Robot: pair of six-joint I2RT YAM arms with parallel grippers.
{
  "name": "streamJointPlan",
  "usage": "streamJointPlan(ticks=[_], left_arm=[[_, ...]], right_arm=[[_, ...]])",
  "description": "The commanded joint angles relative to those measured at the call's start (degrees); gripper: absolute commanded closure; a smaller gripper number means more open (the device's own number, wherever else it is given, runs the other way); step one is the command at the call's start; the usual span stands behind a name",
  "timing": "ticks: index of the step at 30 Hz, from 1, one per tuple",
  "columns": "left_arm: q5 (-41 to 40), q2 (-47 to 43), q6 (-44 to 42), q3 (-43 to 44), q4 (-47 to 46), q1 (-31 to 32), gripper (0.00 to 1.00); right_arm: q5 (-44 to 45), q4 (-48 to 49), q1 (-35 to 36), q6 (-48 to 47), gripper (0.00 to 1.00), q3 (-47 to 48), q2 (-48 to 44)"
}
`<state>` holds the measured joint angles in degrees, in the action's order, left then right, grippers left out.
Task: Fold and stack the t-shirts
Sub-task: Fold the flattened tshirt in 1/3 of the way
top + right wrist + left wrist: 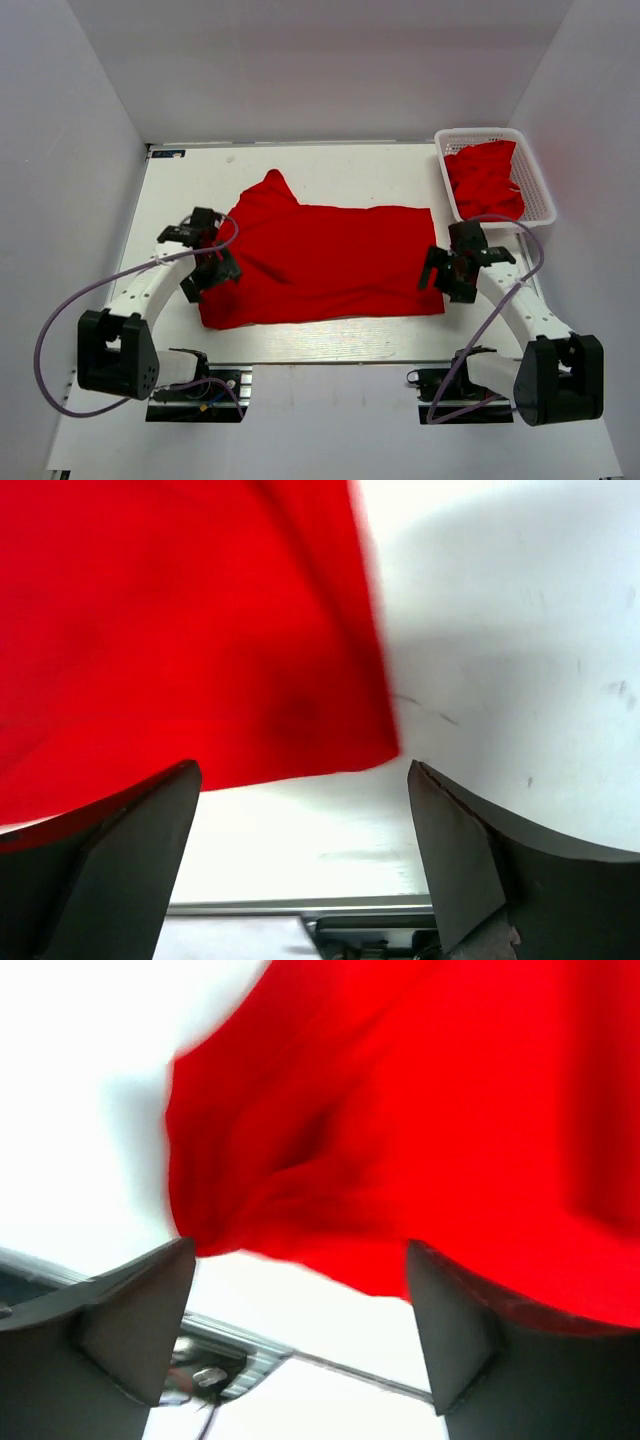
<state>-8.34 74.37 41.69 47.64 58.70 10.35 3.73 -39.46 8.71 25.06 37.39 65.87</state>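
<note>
A plain bright red short-sleeved cloth t-shirt (320,260) lies spread on the white table (330,345), its long side running left to right between the two arms. One sleeve pokes up toward the far edge at the upper left. The cloth is mostly flat, with soft wrinkles across the middle and a rumpled, bunched patch at its near left corner.

The left hand (215,255) hangs over that left edge of the shirt. Its wrist view shows the two dark fingers (140,1310) spread wide with nothing pinched between them, so it is released; the rumpled red edge sits just beyond the gap, with bare table beside and below it.

The right hand (440,272) sits at the shirt's right edge, near the near right corner. Its fingers (460,850) are also spread wide and grasp nothing (the red corner ends just ahead of the gap, lying flat on the table).

At the far right corner of the table stands a white plastic lattice basket (541,195), a small gap away from the spread shirt. More crumpled red t-shirt cloth (485,180) fills it, heaped loosely; how many shirts are in there cannot be told
</note>
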Motion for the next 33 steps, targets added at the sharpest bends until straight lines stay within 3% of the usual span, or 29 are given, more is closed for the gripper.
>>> streamJointPlan(ticks=[1,7,11,18,25,30,33], left_arm=[[-0.9,-4.9,-5.6,8.1,-0.1,0.2,0.00],[-0.3,-1.5,-18.5,18.3,-7.8,0.8,0.00],[9.3,7.5,-26.6,26.0,-12.8,2.9,0.00],[1.4,25.1,-33.7,37.3,-8.7,10.8,0.00],[2.3,29.8,-37.5,38.2,-9.7,17.9,0.00],[-8.5,33.6,-35.7,38.7,-3.6,21.5,0.02],[-8.5,31.8,-36.2,35.4,-5.2,22.6,0.02]], right_arm=[[-6.9,-2.8,0.2,-6.8,0.10,9.4,-2.1],[-9.5,2.4,0.2,-12.5,0.10,13.5,-2.0],[-10.8,6.7,0.2,-13.3,0.10,14.6,-0.1],[-5.8,5.9,0.1,-14.3,0.10,15.6,3.0],[-5.0,6.2,0.1,-15.2,0.10,15.0,4.7],[-4.2,6.0,0.2,-15.3,0.10,14.7,5.4],[-3.9,6.2,0.1,-15.2,0.10,14.2,5.4]])
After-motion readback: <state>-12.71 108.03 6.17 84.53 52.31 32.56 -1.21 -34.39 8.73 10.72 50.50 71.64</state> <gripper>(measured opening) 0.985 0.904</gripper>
